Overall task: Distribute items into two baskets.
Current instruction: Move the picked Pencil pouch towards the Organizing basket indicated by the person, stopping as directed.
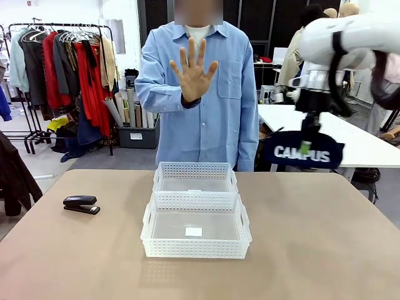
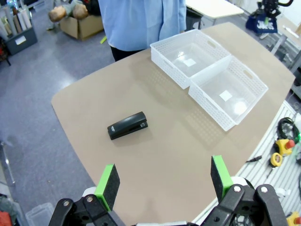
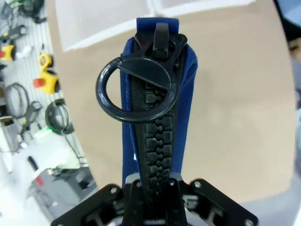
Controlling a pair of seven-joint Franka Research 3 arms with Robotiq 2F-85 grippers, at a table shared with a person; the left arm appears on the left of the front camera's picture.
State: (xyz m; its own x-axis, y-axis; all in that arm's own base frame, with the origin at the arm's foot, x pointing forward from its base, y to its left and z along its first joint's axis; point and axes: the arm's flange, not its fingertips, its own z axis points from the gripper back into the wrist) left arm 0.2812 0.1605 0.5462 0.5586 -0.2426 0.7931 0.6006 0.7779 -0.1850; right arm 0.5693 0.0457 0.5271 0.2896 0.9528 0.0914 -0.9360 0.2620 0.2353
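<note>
Navy-blue fabric, the pouch (image 1: 284,154) hangs in the air at the right side, high above the table (image 1: 325,250) and well apart from the baskets. The right gripper (image 1: 305,145) has its jaws closed tight on the zipper edge. The near basket (image 1: 195,250) and the basket (image 1: 195,170) behind it both look empty. The stapler (image 1: 81,204) lies on the table at the left. The left gripper (image 2: 164,181) hovers over that side with jaws wide apart, holding nothing.

I judge that the delivery of the pouch is the step in hand. Next it must travel over one basket, go down and be released. The person's hand (image 1: 192,75) shows an open palm, perhaps asking to wait.
</note>
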